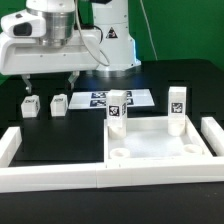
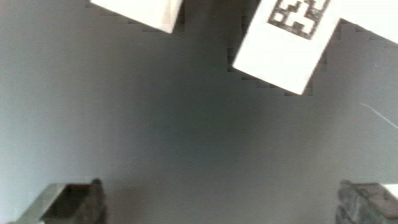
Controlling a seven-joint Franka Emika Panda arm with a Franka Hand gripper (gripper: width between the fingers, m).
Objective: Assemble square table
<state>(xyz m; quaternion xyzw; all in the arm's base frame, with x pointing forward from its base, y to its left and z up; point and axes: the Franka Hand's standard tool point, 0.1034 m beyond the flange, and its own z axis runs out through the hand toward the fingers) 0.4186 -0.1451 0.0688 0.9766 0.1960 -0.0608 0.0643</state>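
The white square tabletop [image 1: 160, 148] lies rim-up inside the border wall. Two tagged white legs [image 1: 117, 108] [image 1: 177, 103] stand upright at its far corners. Two loose legs [image 1: 30, 105] [image 1: 58, 103] lie on the black table at the exterior view's left. My gripper [image 1: 47, 82] hangs open and empty above bare table, short of these two loose legs. In the wrist view the gripper [image 2: 221, 208] is open, one dark finger [image 2: 71, 205] at each side. A tagged leg [image 2: 285, 40] and part of another leg [image 2: 151, 10] lie ahead of the fingers, apart from them.
The marker board [image 1: 138, 96] lies flat behind the tabletop. Long white bars form the border wall [image 1: 60, 178] along the front and both sides. The arm's base [image 1: 110, 35] stands at the back.
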